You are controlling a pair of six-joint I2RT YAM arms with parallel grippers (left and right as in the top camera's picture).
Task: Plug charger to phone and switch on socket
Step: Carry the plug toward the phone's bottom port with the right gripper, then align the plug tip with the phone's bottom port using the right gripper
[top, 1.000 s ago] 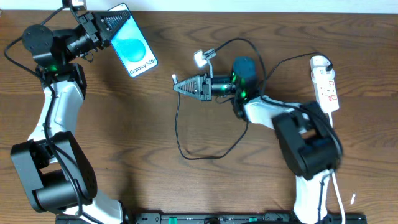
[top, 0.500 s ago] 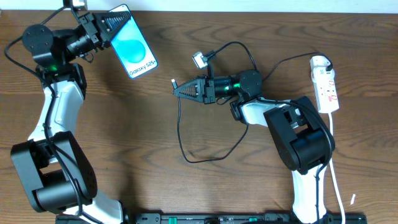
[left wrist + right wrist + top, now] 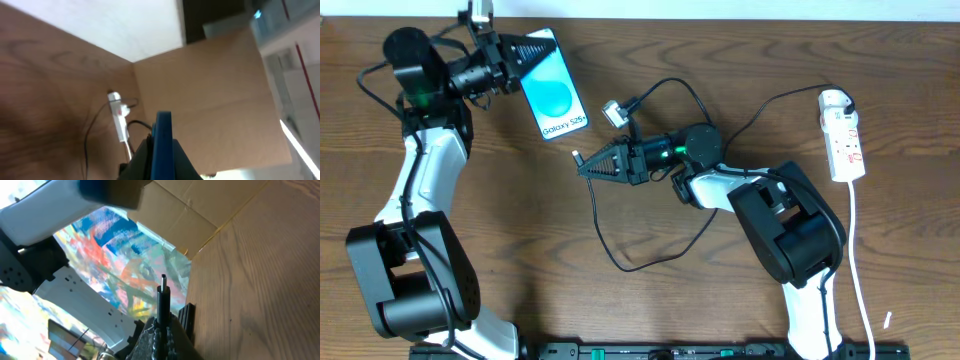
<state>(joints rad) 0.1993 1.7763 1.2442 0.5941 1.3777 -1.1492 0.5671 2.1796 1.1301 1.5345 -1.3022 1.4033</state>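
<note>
The phone [image 3: 557, 97], its screen a blue circle on lighter blue, is held above the table at the back left, with my left gripper [image 3: 535, 48] shut on its top end. In the left wrist view the phone [image 3: 162, 136] stands edge-on between the shut fingers of the left gripper [image 3: 161, 145]. My right gripper [image 3: 588, 164] is shut on the charger [image 3: 608, 240], whose tip [image 3: 576, 157] points to the back, a short way below and right of the phone. That tip [image 3: 162, 291] pokes out from the right gripper [image 3: 161, 326]. The white socket [image 3: 843, 133] lies far right.
The charger's black cable loops over the wood in front of the right arm [image 3: 790, 235]. The socket's white cord [image 3: 857, 265] runs toward the front right. A black rail [image 3: 650, 352] lines the front edge. Brown cardboard [image 3: 210, 95] stands beyond the table.
My left arm has carried the phone right and a little forward. My right gripper has moved left with the charger tip. The gap between tip and phone has shrunk.
</note>
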